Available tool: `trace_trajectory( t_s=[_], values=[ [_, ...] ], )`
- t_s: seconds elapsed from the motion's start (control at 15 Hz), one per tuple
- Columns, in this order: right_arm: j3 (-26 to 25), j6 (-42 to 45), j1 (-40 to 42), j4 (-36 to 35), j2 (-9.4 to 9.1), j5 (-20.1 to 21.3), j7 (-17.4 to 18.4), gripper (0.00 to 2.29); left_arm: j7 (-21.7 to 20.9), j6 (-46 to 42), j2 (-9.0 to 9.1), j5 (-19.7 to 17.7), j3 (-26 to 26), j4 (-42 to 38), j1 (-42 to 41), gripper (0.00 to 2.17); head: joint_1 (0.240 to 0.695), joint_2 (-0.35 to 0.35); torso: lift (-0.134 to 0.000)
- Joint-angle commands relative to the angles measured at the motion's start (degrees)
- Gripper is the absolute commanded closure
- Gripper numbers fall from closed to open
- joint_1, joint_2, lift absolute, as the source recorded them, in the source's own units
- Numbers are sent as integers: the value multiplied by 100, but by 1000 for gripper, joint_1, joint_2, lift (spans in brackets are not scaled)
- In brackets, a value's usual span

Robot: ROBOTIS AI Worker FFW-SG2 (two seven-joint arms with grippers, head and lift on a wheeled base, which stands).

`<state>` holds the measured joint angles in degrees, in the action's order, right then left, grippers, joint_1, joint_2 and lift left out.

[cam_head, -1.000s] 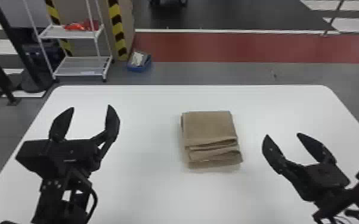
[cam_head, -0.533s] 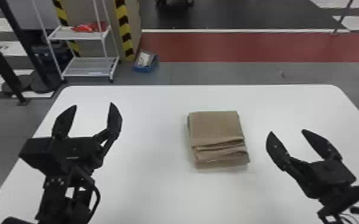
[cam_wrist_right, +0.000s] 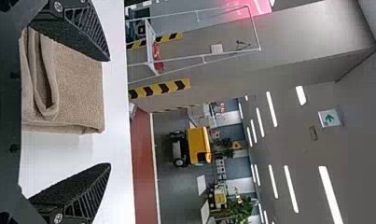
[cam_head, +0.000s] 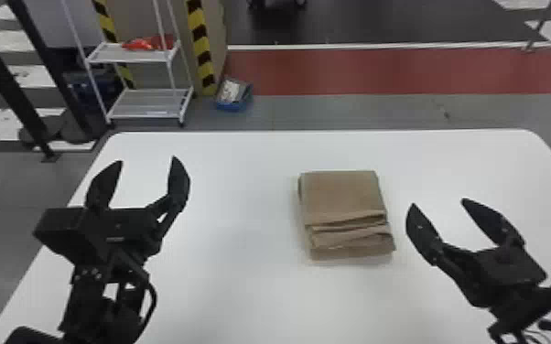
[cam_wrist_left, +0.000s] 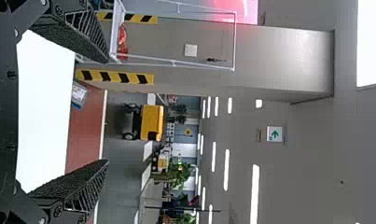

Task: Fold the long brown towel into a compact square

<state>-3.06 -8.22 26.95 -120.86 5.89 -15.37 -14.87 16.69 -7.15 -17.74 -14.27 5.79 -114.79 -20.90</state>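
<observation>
1. Towel: the long brown towel (cam_head: 343, 196) lies flat on the white table (cam_head: 242, 297), between the two grippers and nearer the right one. I find it folded into a small, thick, roughly rectangular bundle.
2. Condition of folds: the upper part is smooth. On the side nearest the robot, layers protrude beyond the top panel's edge in uneven, creased bands, and the corner toward the robot's right juts out slightly. The right wrist view shows one layer curled into a loose loop.
3. Left gripper (cam_head: 147, 160): over the left part of the table, well apart from the towel. Its two black fingers are spread wide, tips pointing toward the far edge. Its wrist view confirms the same gap between the fingertips (cam_wrist_left: 107, 111).
4. Right gripper (cam_head: 438, 203): just beside the towel, on the robot's right of it, and free of it. Its fingers are likewise parted wide, with tips directed away from the robot.
5. Surroundings: beyond the table, toward the left, stands a white shelf rack (cam_head: 146, 105) with a red item (cam_head: 144, 44) on its upper shelf. A blue box (cam_head: 233, 106) sits on the floor near the rack.
</observation>
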Motion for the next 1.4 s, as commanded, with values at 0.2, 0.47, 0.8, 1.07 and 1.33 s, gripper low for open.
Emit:
trace_trajectory(
  t_s=[0.2, 0.47, 0.8, 1.07, 1.33],
  values=[
    [139, 0, 12, -8, -9, 25, 107, 83, 1, -27, -98, -41, -149, 0, -28, 144, 695, 95, -120],
    [139, -35, 91, -122, -9, -63, 301, 60, -96, 8, -159, -32, -175, 27, -19, 144, 695, 104, -120],
    [104, -35, 126, -210, -18, -89, 292, 73, -184, 430, -203, -32, -210, -61, -72, 144, 695, 104, -120],
    [-2, -35, 135, -210, -18, -81, 239, 83, -184, 359, -212, -32, -210, -79, -107, 144, 695, 99, -120],
    [-213, -18, 126, -184, -9, -230, 195, 90, -184, 307, -212, -32, -201, -70, -107, 144, 695, 80, -120]
  ],
)
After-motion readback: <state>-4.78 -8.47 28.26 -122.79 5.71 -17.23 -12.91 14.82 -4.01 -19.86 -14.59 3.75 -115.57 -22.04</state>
